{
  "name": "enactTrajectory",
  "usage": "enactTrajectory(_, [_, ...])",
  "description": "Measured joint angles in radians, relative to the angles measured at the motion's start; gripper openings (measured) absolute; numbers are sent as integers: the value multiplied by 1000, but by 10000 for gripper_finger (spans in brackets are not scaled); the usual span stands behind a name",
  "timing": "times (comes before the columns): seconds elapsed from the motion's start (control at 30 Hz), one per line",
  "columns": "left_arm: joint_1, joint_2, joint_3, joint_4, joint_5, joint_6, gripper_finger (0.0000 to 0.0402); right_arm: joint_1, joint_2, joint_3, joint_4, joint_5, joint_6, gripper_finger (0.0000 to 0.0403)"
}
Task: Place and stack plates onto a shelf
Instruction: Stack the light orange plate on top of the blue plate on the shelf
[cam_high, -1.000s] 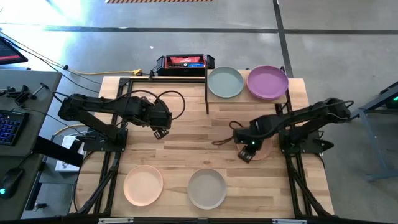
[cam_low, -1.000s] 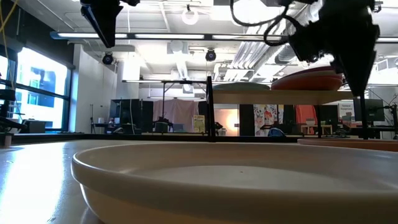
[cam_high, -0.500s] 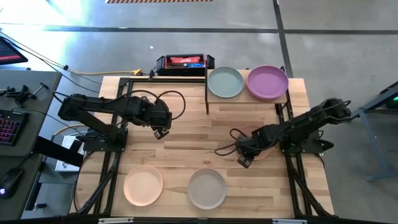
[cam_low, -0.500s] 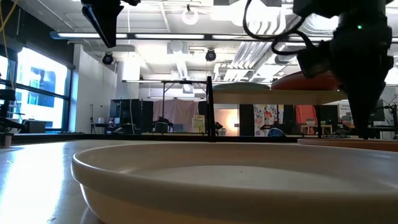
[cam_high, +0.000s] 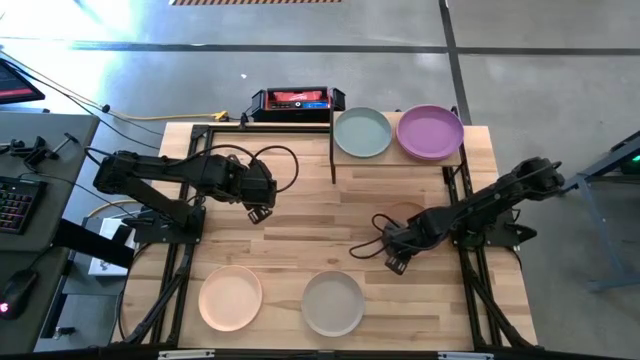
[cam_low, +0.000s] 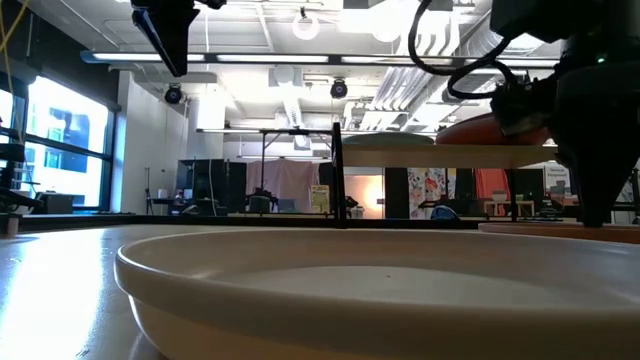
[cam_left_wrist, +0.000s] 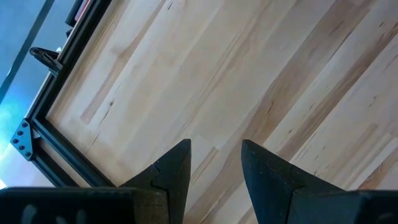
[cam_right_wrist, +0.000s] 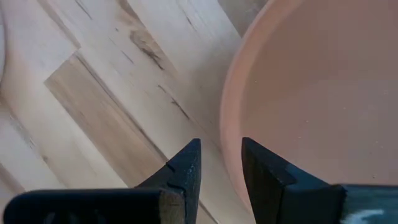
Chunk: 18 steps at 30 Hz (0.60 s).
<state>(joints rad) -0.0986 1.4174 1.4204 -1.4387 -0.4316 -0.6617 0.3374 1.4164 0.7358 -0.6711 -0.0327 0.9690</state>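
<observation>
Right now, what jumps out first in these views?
The purple plate and pale teal plate sit side by side on the shelf at the table's far edge. The right gripper is low, fingers astride the rim of a tan plate. Peach and grey plates wait near the front.

Evenly bright from overhead in the high view, with pale glare streaks across the floor (cam_high: 150, 40) at upper left; soft, short shadows under both arms; in the low view, backlit by ceiling lights (cam_low: 305, 25) and a blown-out window (cam_low: 60, 140) at left; nearest plate (cam_low: 380, 290) blurred; wrist fingers (cam_left_wrist: 168, 174) dark, soft-edged.
</observation>
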Motion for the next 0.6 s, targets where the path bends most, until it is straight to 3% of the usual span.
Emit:
enactTrajectory(0.43, [0, 0, 0, 0, 0, 0, 131, 0, 126, 7, -1, -1, 17, 89])
enactTrajectory(0.6, [0, 0, 0, 0, 1, 1, 131, 0, 107, 6, 6, -10, 17, 25])
